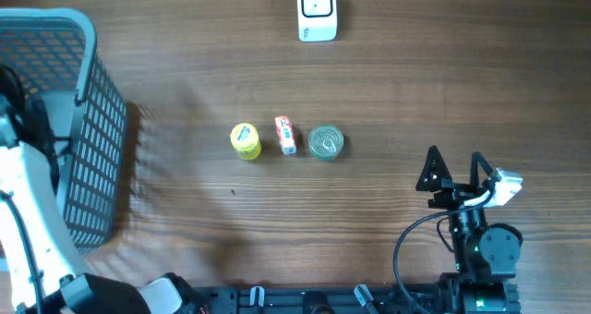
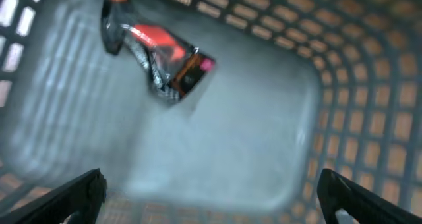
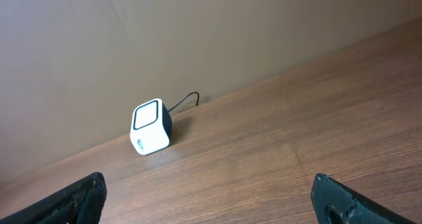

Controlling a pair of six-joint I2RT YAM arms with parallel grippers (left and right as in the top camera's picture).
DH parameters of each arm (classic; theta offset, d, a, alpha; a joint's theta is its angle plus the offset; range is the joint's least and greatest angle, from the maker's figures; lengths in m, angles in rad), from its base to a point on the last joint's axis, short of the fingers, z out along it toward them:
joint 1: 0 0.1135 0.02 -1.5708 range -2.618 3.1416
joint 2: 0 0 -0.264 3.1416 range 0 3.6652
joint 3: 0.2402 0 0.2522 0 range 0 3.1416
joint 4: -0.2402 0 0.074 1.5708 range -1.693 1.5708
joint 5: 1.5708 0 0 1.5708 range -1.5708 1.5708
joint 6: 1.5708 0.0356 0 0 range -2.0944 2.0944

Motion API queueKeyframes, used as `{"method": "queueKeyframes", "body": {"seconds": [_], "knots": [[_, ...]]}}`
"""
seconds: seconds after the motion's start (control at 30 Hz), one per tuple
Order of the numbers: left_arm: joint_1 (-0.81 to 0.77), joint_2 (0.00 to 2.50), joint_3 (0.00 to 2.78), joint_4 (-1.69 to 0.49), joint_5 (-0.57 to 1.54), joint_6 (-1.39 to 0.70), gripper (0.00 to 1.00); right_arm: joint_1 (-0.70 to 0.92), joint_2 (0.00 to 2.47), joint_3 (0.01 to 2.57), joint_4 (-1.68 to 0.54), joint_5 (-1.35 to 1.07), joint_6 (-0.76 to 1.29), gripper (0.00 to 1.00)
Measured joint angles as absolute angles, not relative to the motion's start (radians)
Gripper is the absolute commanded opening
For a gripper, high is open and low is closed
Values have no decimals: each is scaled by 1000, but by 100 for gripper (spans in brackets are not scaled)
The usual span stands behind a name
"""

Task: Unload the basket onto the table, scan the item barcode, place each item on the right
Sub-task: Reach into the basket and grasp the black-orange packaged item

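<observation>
- Hovering above the grey plastic mesh basket [image 1: 92, 120] at the left, the left gripper [image 2: 211, 184] is spread wide and empty — a red-and-silver foil packet [image 2: 161, 59] lies inside.
- Right gripper [image 1: 454, 157], near right: equally wide, holding nothing.
- Probably unscanned: yellow round tub [image 1: 245, 140], small red-and-white box [image 1: 285, 134], silver tin can [image 1: 325, 141], in a row mid-table.
- Next: grasp one and turn its barcode toward the white cube scanner [image 1: 318, 11] at the far edge.

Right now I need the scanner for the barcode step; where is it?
In the overhead view the scanner stands at the top, near the middle, well beyond the can.
</observation>
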State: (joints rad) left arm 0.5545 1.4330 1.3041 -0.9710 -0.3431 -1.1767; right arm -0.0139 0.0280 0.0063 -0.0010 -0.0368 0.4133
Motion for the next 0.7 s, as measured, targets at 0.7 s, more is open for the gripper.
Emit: {"method": "queueKeyframes", "body": {"seconds": [0.7], "knots": [[753, 1380, 957, -430, -496, -1377, 100, -14, 28, 6, -1, -37, 413, 100]]}}
